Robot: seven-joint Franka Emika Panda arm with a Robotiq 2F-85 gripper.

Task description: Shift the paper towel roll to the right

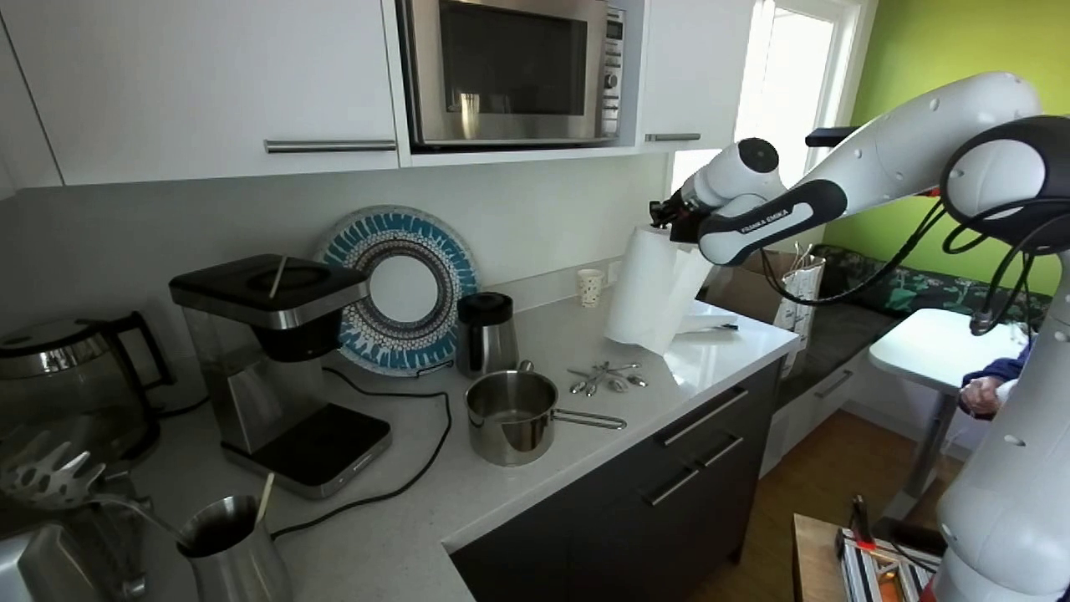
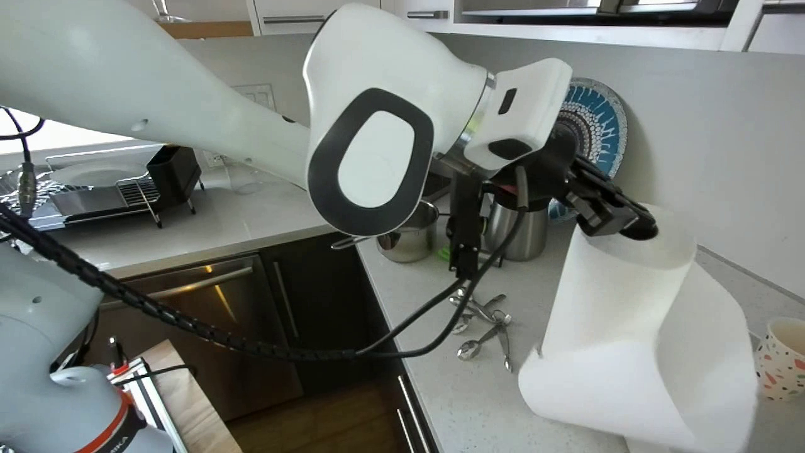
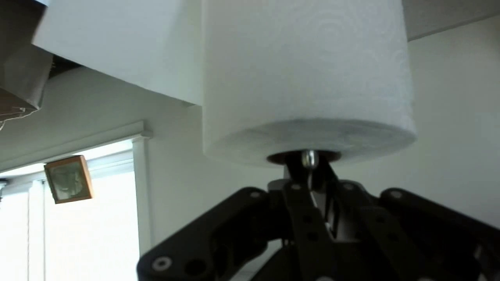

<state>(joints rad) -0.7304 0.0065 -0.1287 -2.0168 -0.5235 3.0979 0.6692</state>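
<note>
A: Paper towel roll (image 1: pixel 637 288): tall, plain white, soft paper, faint ring marks on its side in the wrist view.

B: Loose end?

A: One broad sheet (image 2: pixel 710 352) hangs off the side, flaring outward. Roll itself looks tilted in both exterior views.

B: Position?

A: Over the counter (image 1: pixel 384 522), toward the end edge by the window (image 1: pixel 790 71), between front and back edges. Further from the inner corner than the metal spoons (image 1: pixel 617 385). Speckled cup (image 1: pixel 589 287) near it, by the back edge. Whether the roll's base touches the countertop, I can't make out.

B: And the fingers (image 3: pixel 293 168)?

A: Nearly together, a slim gap between the tips. The gripper (image 3: pixel 310 160) is at the roll's top, at the mouth of the hollow core (image 3: pixel 275 158).

B: Hold of anything?

A: A small, shiny metal knob (image 3: pixel 309 157) sits in that gap, pinched by the look of it. Tips are right at the core; whether they also touch paper, hidden.
</note>
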